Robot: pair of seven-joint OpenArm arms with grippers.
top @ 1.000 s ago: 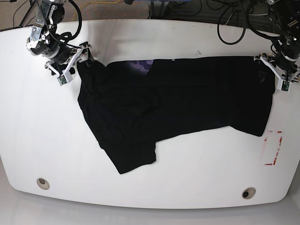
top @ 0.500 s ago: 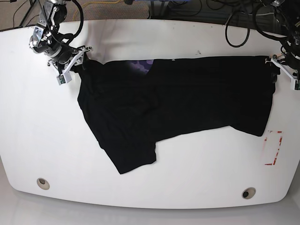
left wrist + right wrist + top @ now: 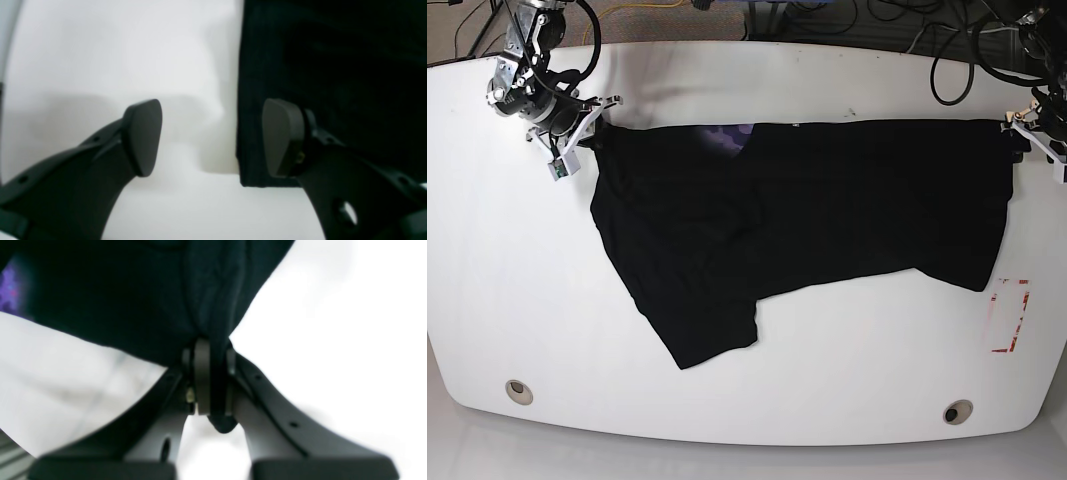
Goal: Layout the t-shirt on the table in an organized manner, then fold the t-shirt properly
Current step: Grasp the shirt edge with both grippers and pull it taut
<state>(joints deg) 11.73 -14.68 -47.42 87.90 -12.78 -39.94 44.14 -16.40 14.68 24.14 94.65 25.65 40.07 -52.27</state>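
Pinching the t-shirt (image 3: pixel 213 306), the right claw (image 3: pixel 210 383) contrasts the spread left claw (image 3: pixel 213 136).

Base looks down on table (image 3: pixel 757 80); wrist views hover close above it.

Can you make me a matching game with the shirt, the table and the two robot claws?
Things:
1. t-shirt
2. table
3. left gripper
4. right gripper

What fits:
A. glossy white
B. open, one finger over the cloth edge
C. black, spread out and wrinkly
D. shut, pinching a bit of cloth

Pairs: 1-C, 2-A, 3-B, 4-D
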